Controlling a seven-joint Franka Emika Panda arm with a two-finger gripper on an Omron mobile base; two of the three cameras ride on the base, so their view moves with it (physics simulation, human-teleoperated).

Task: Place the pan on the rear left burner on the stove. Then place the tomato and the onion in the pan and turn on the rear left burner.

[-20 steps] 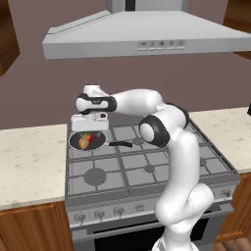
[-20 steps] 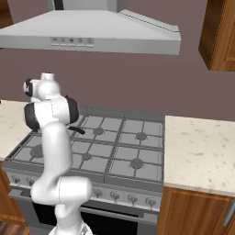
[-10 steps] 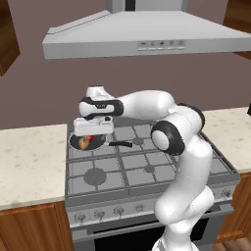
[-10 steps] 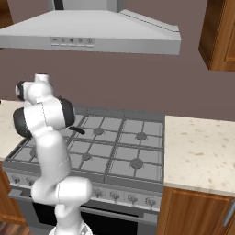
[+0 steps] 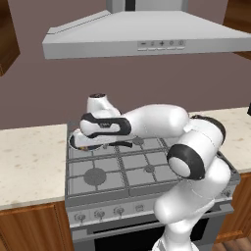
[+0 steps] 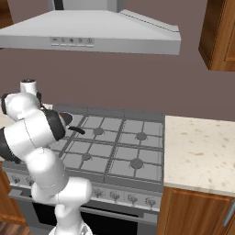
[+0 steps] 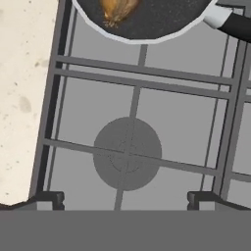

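Arm swung forward off pan [image 7: 147, 19] | onion [image 7: 117, 10] tan, inside | end effector [image 7: 126, 200] fingers apart

The pan [image 7: 147, 19] is sitting on the stove [image 7: 186, 127] at the back left. The onion [image 7: 117, 10] is lying in the pan. The counter [image 7: 22, 98] is lying beside the stove.

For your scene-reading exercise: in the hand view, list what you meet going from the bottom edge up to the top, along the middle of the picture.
Front left burner cap → grate bars → rim of the pan → onion inside the pan.
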